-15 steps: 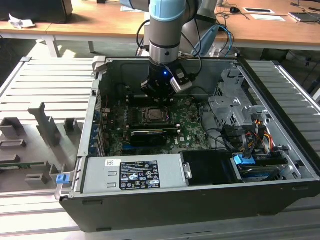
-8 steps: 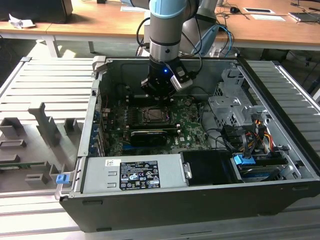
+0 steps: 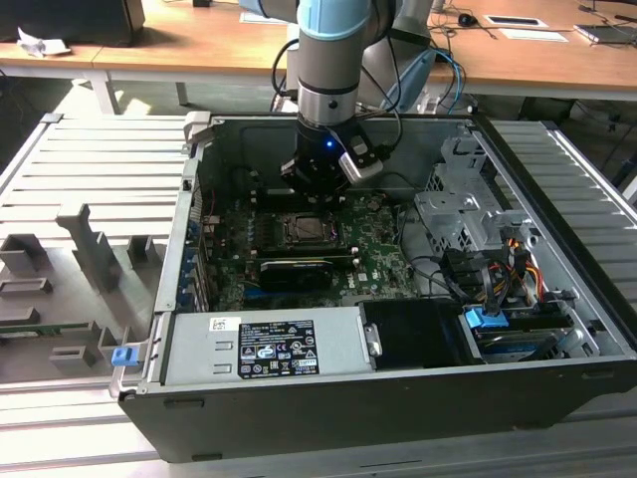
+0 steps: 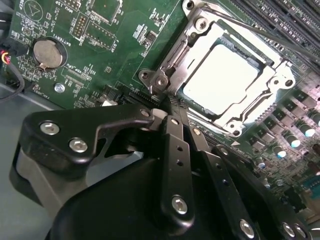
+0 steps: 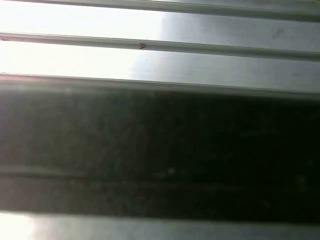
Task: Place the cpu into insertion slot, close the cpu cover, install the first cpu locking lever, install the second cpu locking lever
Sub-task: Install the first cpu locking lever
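Workshop with ribbed metal tabletop and wooden desks

A ribbed grey tabletop [image 3: 90,169] spreads under bright light; behind it stand wooden desks [image 3: 199,45] with papers [image 3: 532,33] and a dark box [image 3: 70,20] on them.

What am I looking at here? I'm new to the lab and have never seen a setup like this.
It is a robot arm working inside an open computer case that lies on a metal table. The exterior view looks at the whole scene from off the arm. The two wrist views come from cameras riding on the arm. In the second wrist view, the gripper is shut, its tip at a corner of the cpu cover. The cover lies closed over the cpu, which sits in its slot on the green circuit board. The first wrist view shows pale metal ridges and a dark band.
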You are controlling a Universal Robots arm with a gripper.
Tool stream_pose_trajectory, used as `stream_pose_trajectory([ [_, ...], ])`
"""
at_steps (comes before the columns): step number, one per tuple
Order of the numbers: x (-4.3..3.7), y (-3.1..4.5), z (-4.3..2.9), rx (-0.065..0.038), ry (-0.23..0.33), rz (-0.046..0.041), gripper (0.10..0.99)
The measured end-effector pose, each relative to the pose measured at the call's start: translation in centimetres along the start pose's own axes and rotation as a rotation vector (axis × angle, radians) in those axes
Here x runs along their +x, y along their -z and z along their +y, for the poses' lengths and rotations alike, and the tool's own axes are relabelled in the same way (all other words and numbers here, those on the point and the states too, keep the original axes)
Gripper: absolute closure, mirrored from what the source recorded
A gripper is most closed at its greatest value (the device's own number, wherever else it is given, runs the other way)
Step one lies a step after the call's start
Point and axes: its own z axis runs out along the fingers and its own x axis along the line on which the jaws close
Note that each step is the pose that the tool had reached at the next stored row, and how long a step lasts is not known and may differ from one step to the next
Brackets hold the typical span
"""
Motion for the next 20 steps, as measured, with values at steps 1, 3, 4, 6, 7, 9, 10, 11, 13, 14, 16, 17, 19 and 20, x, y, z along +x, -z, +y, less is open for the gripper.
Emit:
stream_pose_trajectory([
  [1, 0.00, -0.10, 0.01, 0.002, 0.000, 0.0000, 0.980],
  [3, 0.00, -0.19, 0.01, 0.006, 0.000, 0.0001, 0.980],
  [4, 0.00, -0.22, 0.01, 0.008, 0.000, 0.0002, 0.980],
  [6, -0.01, -0.33, 0.02, 0.008, 0.000, 0.0008, 0.980],
  [7, 0.00, -0.34, 0.02, 0.007, 0.000, 0.0008, 0.980],
  [9, -0.02, -0.36, 0.04, -0.002, 0.000, 0.0001, 0.980],
  [10, -0.01, -0.36, 0.04, -0.005, 0.000, -0.0001, 0.980],
  [11, -0.01, -0.36, 0.04, -0.007, 0.000, -0.0002, 0.980],
  [13, -0.02, -0.25, 0.05, -0.008, 0.000, -0.0006, 0.980],
  [14, -0.04, -0.10, 0.07, -0.009, 0.000, -0.0014, 0.980],
  [16, -0.04, 0.43, 0.07, -0.008, 0.000, -0.0005, 0.980],
  [17, -0.05, 0.75, 0.07, -0.007, 0.000, -0.0003, 0.980],
  [19, -0.06, 1.14, 0.07, -0.008, 0.000, -0.0005, 0.980],
  [20, -0.06, 1.16, 0.03, -0.007, 0.000, -0.0002, 0.980],
])
